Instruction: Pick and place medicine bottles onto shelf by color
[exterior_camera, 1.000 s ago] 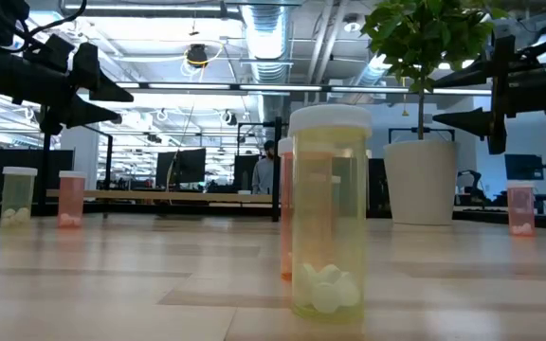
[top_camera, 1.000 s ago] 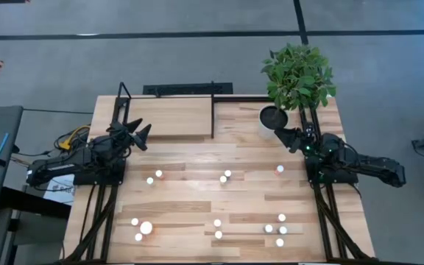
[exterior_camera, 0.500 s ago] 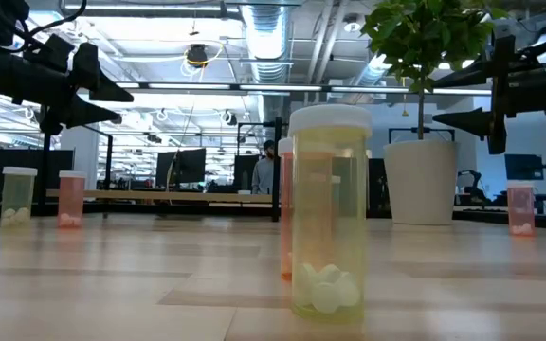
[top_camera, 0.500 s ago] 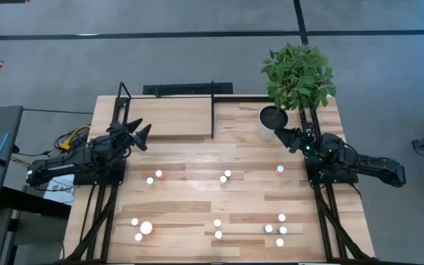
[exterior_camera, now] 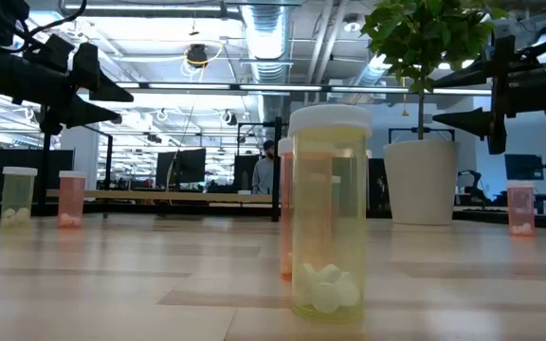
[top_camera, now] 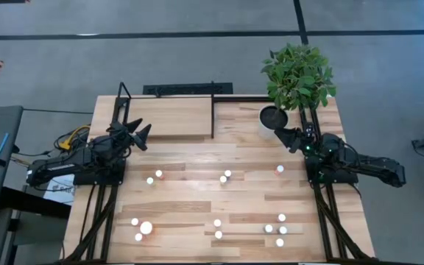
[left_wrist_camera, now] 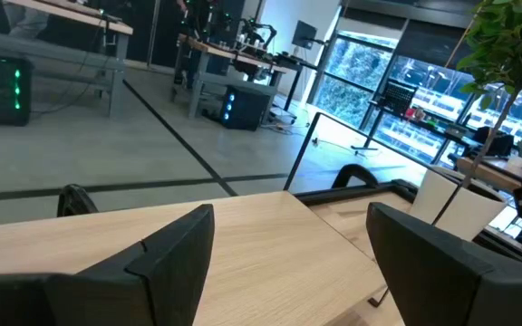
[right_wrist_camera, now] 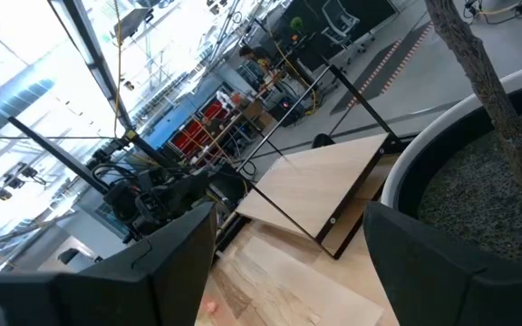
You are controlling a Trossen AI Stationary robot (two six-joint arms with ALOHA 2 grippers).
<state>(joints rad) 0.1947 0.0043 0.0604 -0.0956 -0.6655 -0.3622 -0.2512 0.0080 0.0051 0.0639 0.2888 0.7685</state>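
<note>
From the high view, you see the medicine bottles [top_camera: 217, 223] scattered as small bright dots over the middle and near half of the table [top_camera: 190, 199], none yet on the shelf [top_camera: 169, 116], which sits at the table's far edge toward 11 o'clock. The left gripper [top_camera: 140, 135] hangs at the shelf's near-left corner with its fingers spread and empty; the nearest bottles, a pair around [top_camera: 154, 177], lie at about 5 o'clock from it, well apart. The right gripper [top_camera: 284, 137] hovers beside the white plant pot [top_camera: 271, 119], fingers likewise spread and holding nothing; a reddish bottle [top_camera: 280, 169] lies near it at 6 o'clock. From the low view, a yellowish bottle [exterior_camera: 329, 210] stands upright close to the camera, a clear hard plastic cylinder with a white cap and a few pills at the bottom. Judge it light, stiff and smooth-walled, so liable to tip or slip; take hold across the body below the cap. Further bottles stand at 9 o'clock [exterior_camera: 18, 196] and at 3 o'clock [exterior_camera: 520, 209]. From the left wrist view, the two dark fingers [left_wrist_camera: 161, 256] stand apart over the bare shelf board [left_wrist_camera: 234, 244]; no bottle shows. From the right wrist view, the fingers [right_wrist_camera: 166, 249] stand apart beside the pot's rim [right_wrist_camera: 424, 172], with the shelf [right_wrist_camera: 320, 186] beyond.
</note>
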